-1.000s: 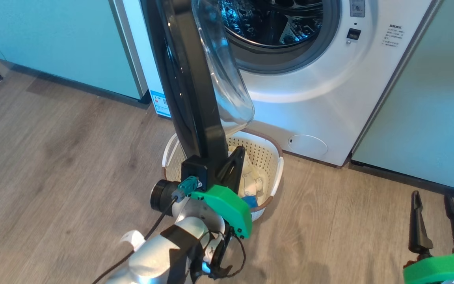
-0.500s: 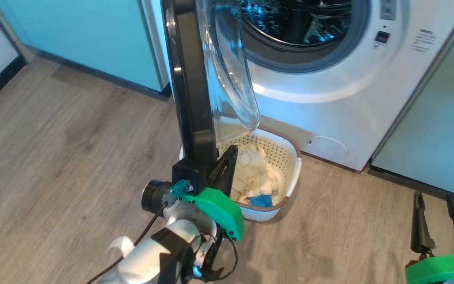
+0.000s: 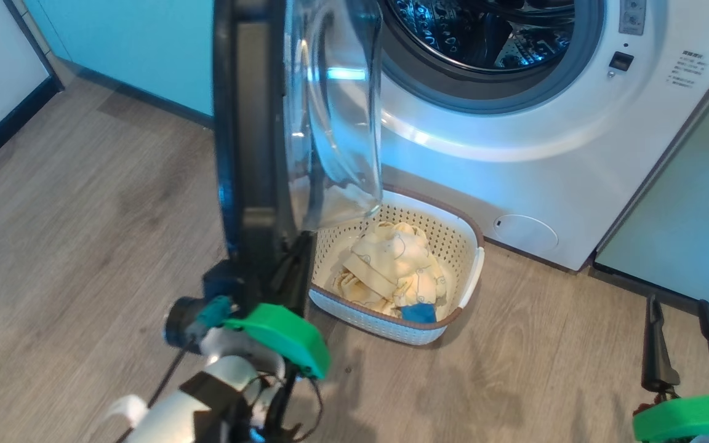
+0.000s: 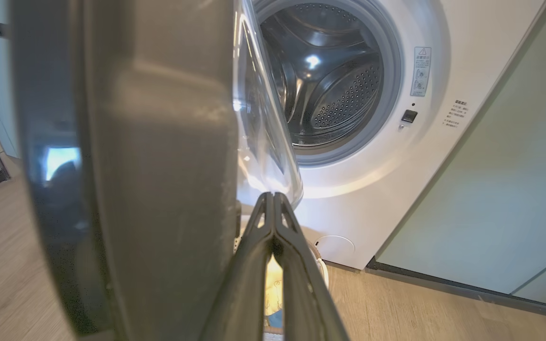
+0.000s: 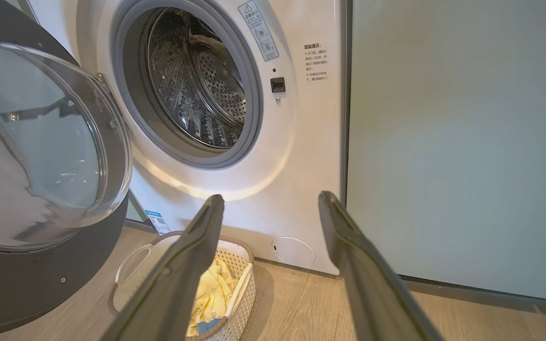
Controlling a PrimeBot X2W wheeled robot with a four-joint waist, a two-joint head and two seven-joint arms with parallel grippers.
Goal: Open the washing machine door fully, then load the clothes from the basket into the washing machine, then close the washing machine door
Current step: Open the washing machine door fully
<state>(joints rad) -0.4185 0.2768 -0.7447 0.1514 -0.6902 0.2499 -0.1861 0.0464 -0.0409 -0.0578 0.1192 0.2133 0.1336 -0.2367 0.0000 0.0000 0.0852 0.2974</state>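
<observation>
Opening is the step in hand: the washing machine door (image 3: 250, 123) stands about square to the front of the washing machine (image 3: 514, 172), upright, its glass bowl bulging to the robot's right; the left hand (image 4: 271, 199), pinched shut on nothing, lies beside the rim's inner face, and the right hand (image 3: 676, 303) hangs spread wide, empty. Next, I judge, comes a leftward push until the door stops; the clothes (image 3: 391, 264) lie in the basket (image 3: 447, 320) on the floor (image 3: 84, 215) under the glass.

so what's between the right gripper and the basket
Bare wood floor lies between the right gripper and the basket, as the head view shows.
</observation>
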